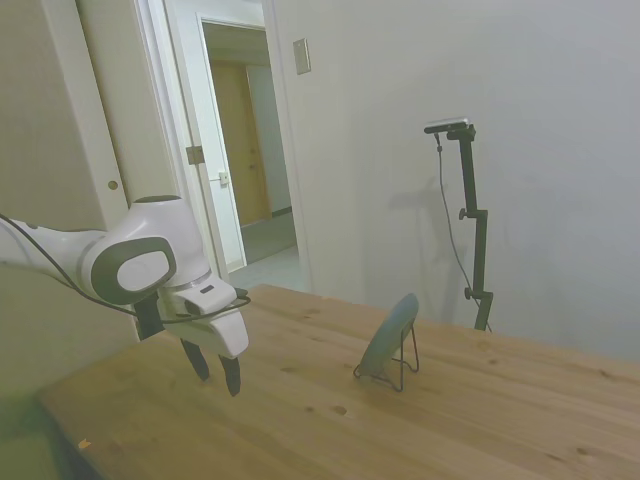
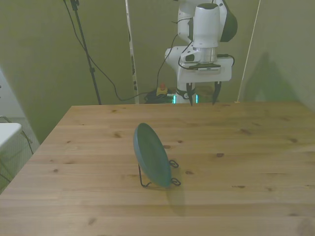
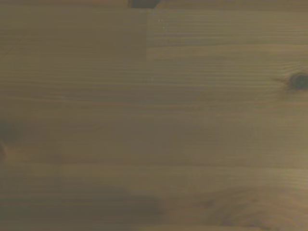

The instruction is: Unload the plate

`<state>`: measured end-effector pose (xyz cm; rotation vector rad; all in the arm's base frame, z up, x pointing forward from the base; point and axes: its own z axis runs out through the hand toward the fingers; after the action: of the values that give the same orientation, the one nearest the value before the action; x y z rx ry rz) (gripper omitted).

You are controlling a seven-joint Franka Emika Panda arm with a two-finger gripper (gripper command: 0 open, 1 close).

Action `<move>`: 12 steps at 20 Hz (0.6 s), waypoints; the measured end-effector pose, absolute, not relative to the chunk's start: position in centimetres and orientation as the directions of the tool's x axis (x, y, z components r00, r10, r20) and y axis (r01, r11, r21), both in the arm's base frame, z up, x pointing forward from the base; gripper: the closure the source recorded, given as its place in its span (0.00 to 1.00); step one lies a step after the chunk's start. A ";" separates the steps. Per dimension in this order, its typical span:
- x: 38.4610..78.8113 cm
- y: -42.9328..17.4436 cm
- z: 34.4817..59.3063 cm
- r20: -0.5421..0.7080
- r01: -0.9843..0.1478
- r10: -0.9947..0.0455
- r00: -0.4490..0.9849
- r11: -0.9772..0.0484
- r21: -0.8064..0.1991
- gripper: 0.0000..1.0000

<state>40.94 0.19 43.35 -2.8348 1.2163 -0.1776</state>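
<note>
The plate (image 1: 388,336) (image 2: 151,155), dull grey-green and round, stands nearly on edge in a thin black wire stand (image 1: 402,368) (image 2: 173,181) in the middle of the wooden table (image 2: 246,162). My gripper (image 1: 216,374) (image 2: 203,97) hangs above the table near its far edge in the front view, well apart from the plate. Its two dark fingers point down, spread apart, with nothing between them. The wrist view shows only bare wood (image 3: 154,115).
In the side view an open doorway (image 1: 245,150) lies behind the table. In the front view, cables and light stands (image 2: 86,49) rise behind the table's far edge, and a white object (image 2: 7,132) sits off the front view's left.
</note>
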 end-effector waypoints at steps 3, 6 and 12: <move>41.1 -0.1 43.6 0.091 -0.726 -0.733 0.674 -0.680 -0.097 0.00; 42.4 -2.6 46.9 0.127 -0.764 -0.778 0.615 -0.628 -0.147 0.00; 47.6 -11.4 52.2 0.143 -0.864 -0.886 0.442 -0.463 -0.197 0.00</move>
<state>47.62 -11.43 52.22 -2.5860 1.5745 -0.3445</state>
